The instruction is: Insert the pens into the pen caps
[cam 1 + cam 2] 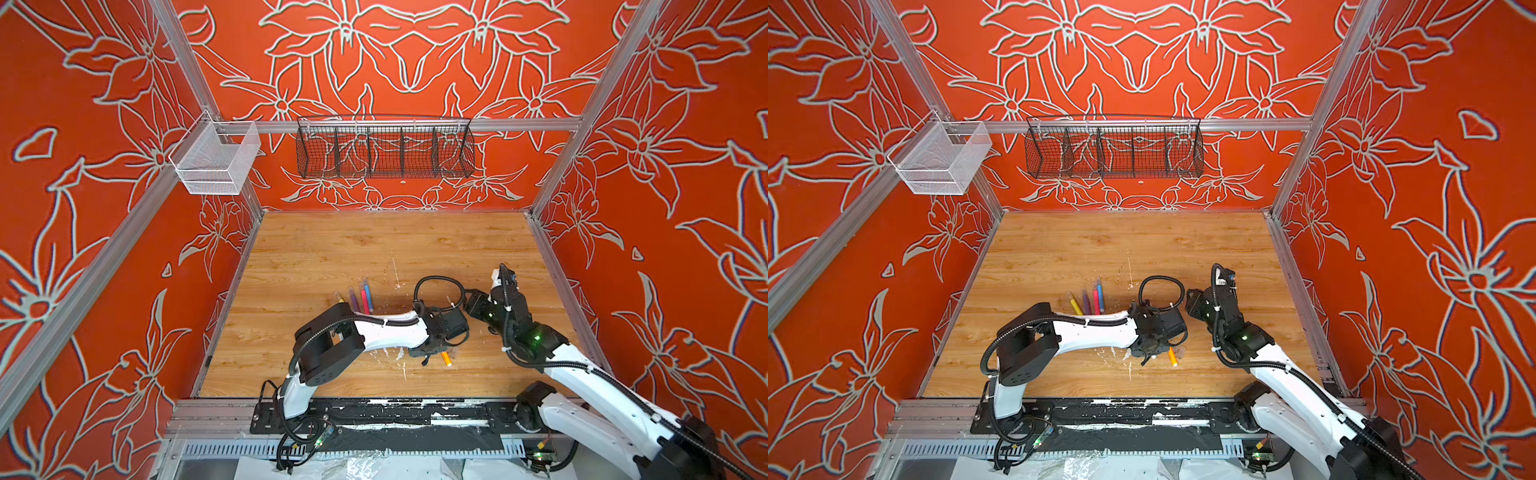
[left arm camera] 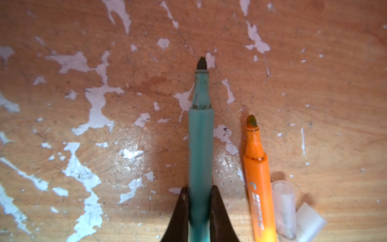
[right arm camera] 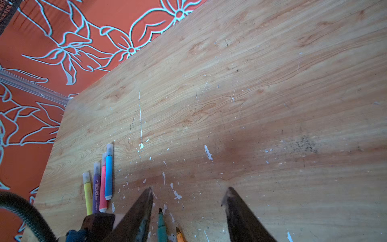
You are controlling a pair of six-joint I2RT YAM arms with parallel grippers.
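While the green pen (image 2: pixel 201 136) is clamped in the closed left gripper (image 2: pixel 200 188), tip exposed for capping, the orange pen (image 2: pixel 258 178) and two pen caps (image 2: pixel 284 205) are seen at its three o'clock on the desk (image 1: pixel 332 249); the right gripper (image 3: pixel 189 188) is held open, empty, presumably for a cap.

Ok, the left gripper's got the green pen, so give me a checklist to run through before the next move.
1. Grip: left gripper shut on green pen: ok.
2. Tip of green pen bare: ok.
3. Cap held by right gripper: not ok; it is open and empty.
4. Loose caps available: ok; two caps lie beside the orange pen.
5. Green pen lifted off the table: cannot tell.
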